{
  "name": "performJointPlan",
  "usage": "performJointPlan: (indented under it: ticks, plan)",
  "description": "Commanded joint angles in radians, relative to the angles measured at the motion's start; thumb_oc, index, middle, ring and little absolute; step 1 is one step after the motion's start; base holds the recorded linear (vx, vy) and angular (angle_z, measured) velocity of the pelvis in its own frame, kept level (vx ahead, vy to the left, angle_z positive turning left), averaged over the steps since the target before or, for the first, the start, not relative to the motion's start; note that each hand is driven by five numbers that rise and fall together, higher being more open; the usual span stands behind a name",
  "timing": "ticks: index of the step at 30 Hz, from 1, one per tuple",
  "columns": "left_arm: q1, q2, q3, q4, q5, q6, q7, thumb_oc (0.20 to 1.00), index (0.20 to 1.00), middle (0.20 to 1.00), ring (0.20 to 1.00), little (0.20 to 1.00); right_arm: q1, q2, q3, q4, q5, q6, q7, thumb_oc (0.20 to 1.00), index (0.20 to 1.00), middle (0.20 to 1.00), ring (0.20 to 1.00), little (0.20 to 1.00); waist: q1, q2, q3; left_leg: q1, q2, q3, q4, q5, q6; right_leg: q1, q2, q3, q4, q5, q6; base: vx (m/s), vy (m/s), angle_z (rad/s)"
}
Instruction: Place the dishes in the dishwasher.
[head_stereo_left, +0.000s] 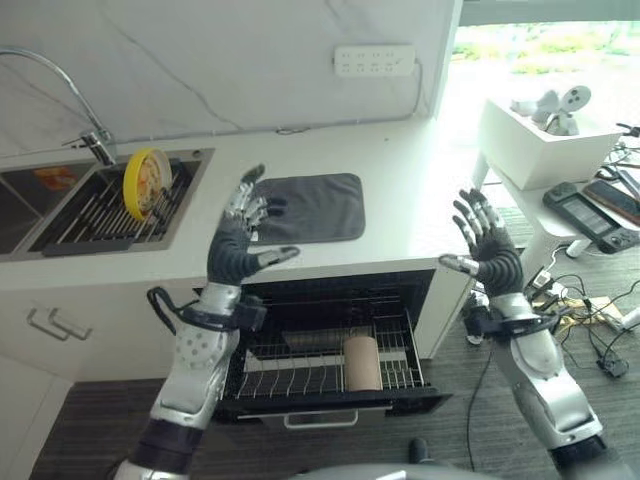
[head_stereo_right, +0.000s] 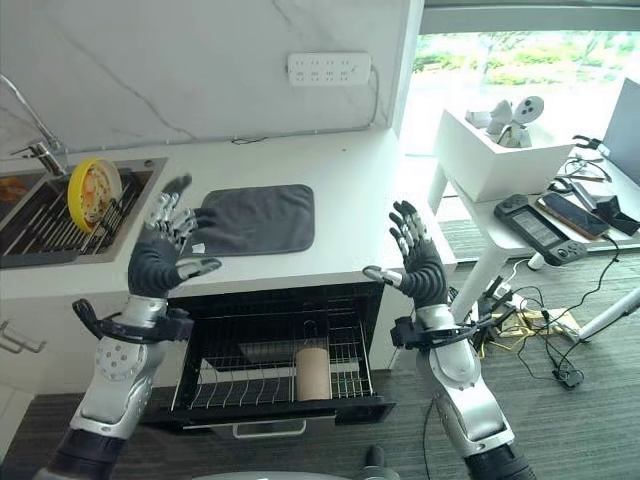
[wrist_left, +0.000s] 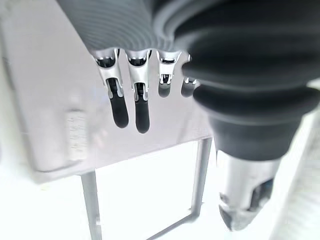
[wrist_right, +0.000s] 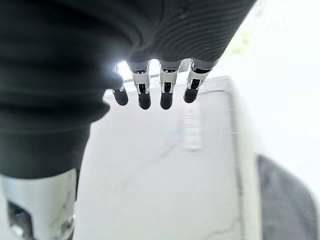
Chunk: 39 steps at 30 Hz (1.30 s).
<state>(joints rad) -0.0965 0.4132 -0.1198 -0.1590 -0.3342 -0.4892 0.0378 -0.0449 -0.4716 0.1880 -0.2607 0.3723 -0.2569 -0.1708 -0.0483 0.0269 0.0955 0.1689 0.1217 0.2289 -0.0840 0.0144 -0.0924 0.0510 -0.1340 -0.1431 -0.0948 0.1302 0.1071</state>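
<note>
White surface carries a grey mat at 12 o'clock. Yellow plate stands in the sink rack at 10 o'clock. Dishwasher rack pulled out below. Left hand and right hand raised, fingers wide, holding nothing.

Sink cut off by left edge; plate pattern perhaps food, too small.

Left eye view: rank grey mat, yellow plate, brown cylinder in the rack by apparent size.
1. grey mat
2. and 3. yellow plate and brown cylinder look about alike; the plate stands partly edge-on, so no ranking.
</note>
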Motion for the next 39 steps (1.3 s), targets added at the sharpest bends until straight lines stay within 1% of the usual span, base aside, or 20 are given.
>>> performJointPlan:
  ticks: [1,4,6,7,8,10,11,13,15,17,19,20,21,24,28,30,32,39]
  plan:
    - [-0.090,0.036,-0.015,-0.019,-0.012,-0.076,0.021,1.000,1.000,1.000,1.000,1.000,-0.111,-0.007,-0.017,-0.039,0.024,-0.098,0.014,1.000,1.000,1.000,1.000,1.000,-0.009,-0.025,-0.016,-0.024,0.068,-0.021,-0.003,-0.009,-0.019,0.119,-0.068,-0.039,0.027,-0.134,0.056,0.00,-0.052,-0.03]
    - [-0.155,0.036,-0.018,0.022,-0.023,-0.079,0.035,1.000,1.000,1.000,1.000,1.000,-0.189,-0.009,-0.018,-0.012,0.052,-0.092,0.030,1.000,1.000,1.000,1.000,1.000,-0.006,-0.026,-0.033,-0.015,0.067,-0.029,-0.003,-0.015,-0.017,0.119,-0.061,-0.040,0.029,-0.138,0.049,0.04,-0.064,0.01]
    - [-0.201,0.031,-0.008,0.048,-0.042,-0.061,0.026,1.000,1.000,1.000,1.000,1.000,-0.261,-0.011,-0.023,0.015,0.111,-0.044,0.069,1.000,1.000,1.000,1.000,1.000,-0.001,-0.026,-0.047,-0.005,0.071,-0.037,-0.003,-0.017,-0.018,0.119,-0.051,-0.043,0.036,-0.145,0.039,0.10,-0.071,0.01]
    - [-0.202,0.030,-0.007,0.049,-0.042,-0.060,0.026,1.000,1.000,1.000,1.000,1.000,-0.263,-0.011,-0.024,0.017,0.114,-0.041,0.072,1.000,1.000,1.000,1.000,1.000,-0.001,-0.026,-0.047,-0.004,0.071,-0.037,-0.003,-0.018,-0.019,0.119,-0.050,-0.043,0.037,-0.146,0.039,0.10,-0.040,0.00]
    - [-0.209,0.024,-0.006,0.055,-0.036,-0.051,0.027,1.000,1.000,1.000,1.000,1.000,-0.275,-0.006,-0.030,0.028,0.131,-0.023,0.086,1.000,1.000,1.000,1.000,1.000,0.000,-0.026,-0.049,0.000,0.073,-0.039,-0.003,-0.018,-0.020,0.121,-0.046,-0.043,0.041,-0.151,0.035,0.06,-0.022,-0.02]
    - [-0.214,0.017,-0.004,0.064,-0.036,-0.044,0.026,1.000,1.000,1.000,1.000,1.000,-0.284,0.001,-0.032,0.038,0.134,0.001,0.108,1.000,1.000,1.000,1.000,1.000,0.002,-0.026,-0.050,0.004,0.073,-0.042,-0.001,-0.020,-0.020,0.125,-0.042,-0.041,0.043,-0.155,0.032,0.08,-0.022,-0.02]
    - [-0.214,0.004,-0.003,0.078,-0.044,-0.028,0.020,1.000,1.000,1.000,1.000,1.000,-0.288,0.012,-0.028,0.042,0.144,0.029,0.131,1.000,1.000,1.000,1.000,1.000,0.001,-0.026,-0.052,0.009,0.074,-0.044,-0.002,-0.021,-0.020,0.130,-0.040,-0.039,0.043,-0.157,0.030,0.11,-0.021,0.02]
    - [-0.192,-0.004,-0.003,0.084,-0.035,-0.001,0.010,1.000,1.000,1.000,1.000,1.000,-0.266,0.020,-0.026,0.040,0.132,0.070,0.134,1.000,1.000,1.000,1.000,1.000,0.002,-0.029,-0.056,0.013,0.073,-0.046,-0.003,-0.022,-0.020,0.135,-0.039,-0.040,0.038,-0.155,0.030,0.09,-0.022,0.01]
    - [-0.151,-0.001,0.007,0.080,-0.047,0.015,0.000,1.000,1.000,1.000,1.000,1.000,-0.219,0.020,-0.033,0.044,0.147,0.067,0.156,1.000,1.000,1.000,1.000,1.000,0.002,-0.033,-0.055,0.012,0.073,-0.043,-0.003,-0.021,-0.019,0.133,-0.041,-0.041,0.036,-0.150,0.032,0.02,-0.006,-0.01]
    - [-0.115,0.005,0.020,0.086,-0.054,0.009,-0.009,1.000,1.000,1.000,1.000,1.000,-0.186,0.025,-0.041,0.054,0.147,0.054,0.172,1.000,1.000,1.000,1.000,1.000,0.002,-0.037,-0.048,0.011,0.073,-0.040,-0.003,-0.018,-0.018,0.128,-0.045,-0.040,0.037,-0.142,0.035,0.00,0.000,0.00]
    - [-0.104,0.006,0.023,0.089,-0.052,0.009,-0.007,1.000,1.000,1.000,1.000,1.000,-0.183,0.026,-0.041,0.063,0.146,0.058,0.171,1.000,1.000,1.000,1.000,1.000,0.003,-0.040,-0.044,0.012,0.071,-0.039,-0.003,-0.019,-0.016,0.127,-0.047,-0.039,0.036,-0.138,0.037,0.00,0.000,0.00]
    - [-0.121,-0.009,-0.017,0.291,-0.306,0.165,-0.270,1.000,1.000,1.000,1.000,1.000,-0.044,0.047,-0.182,0.271,0.326,-0.001,0.334,1.000,1.000,1.000,1.000,1.000,-0.019,-0.037,-0.001,-0.039,-0.008,-0.049,-0.003,-0.021,0.006,0.055,0.011,-0.102,0.042,-0.106,0.034,-0.02,0.022,0.04]
    - [-0.101,-0.015,-0.003,0.285,-0.313,0.161,-0.275,1.000,1.000,1.000,1.000,1.000,-0.033,0.050,-0.188,0.257,0.320,0.022,0.355,1.000,1.000,1.000,1.000,1.000,-0.017,-0.036,-0.010,-0.036,-0.009,-0.049,-0.003,-0.023,0.009,0.058,0.013,-0.098,0.044,-0.116,0.026,-0.04,0.028,0.11]
    - [-0.094,-0.024,-0.001,0.279,-0.312,0.160,-0.273,1.000,1.000,1.000,1.000,1.000,-0.030,0.048,-0.188,0.258,0.312,0.026,0.358,1.000,1.000,1.000,1.000,1.000,-0.013,-0.035,-0.017,-0.037,-0.008,-0.052,-0.003,-0.028,0.008,0.063,0.013,-0.098,0.035,-0.118,0.023,-0.05,0.012,0.04]
    - [-0.096,-0.031,-0.011,0.278,-0.321,0.169,-0.251,1.000,1.000,1.000,1.000,1.000,-0.040,0.047,-0.188,0.277,0.322,0.011,0.326,1.000,1.000,1.000,1.000,1.000,-0.006,-0.038,-0.027,-0.032,-0.006,-0.054,-0.003,-0.037,0.007,0.077,0.022,-0.097,0.017,-0.120,0.017,-0.07,-0.010,-0.09]
    - [-0.082,-0.024,0.001,0.273,-0.320,0.165,-0.253,1.000,1.000,1.000,1.000,1.000,-0.040,0.049,-0.187,0.267,0.302,0.030,0.289,1.000,1.000,1.000,1.000,1.000,-0.008,-0.037,-0.032,-0.022,-0.005,-0.047,-0.003,-0.039,0.009,0.083,0.032,-0.089,0.014,-0.123,0.010,-0.10,-0.015,-0.09]
    - [-0.075,-0.025,0.007,0.267,-0.315,0.168,-0.247,1.000,1.000,1.000,1.000,1.000,-0.040,0.051,-0.185,0.261,0.310,0.056,0.277,1.000,1.000,1.000,1.000,1.000,-0.009,-0.037,-0.033,-0.019,-0.006,-0.045,-0.003,-0.038,0.009,0.086,0.037,-0.080,0.011,-0.123,0.008,-0.04,-0.013,-0.04]
    - [-0.054,-0.022,0.017,0.257,-0.284,0.170,-0.239,1.000,1.000,1.000,1.000,1.000,-0.031,0.064,-0.172,0.231,0.290,0.093,0.227,1.000,1.000,1.000,1.000,1.000,-0.014,-0.029,-0.032,-0.017,-0.009,-0.045,-0.003,-0.032,0.008,0.091,0.051,-0.057,0.008,-0.127,0.000,0.00,-0.004,-0.01]
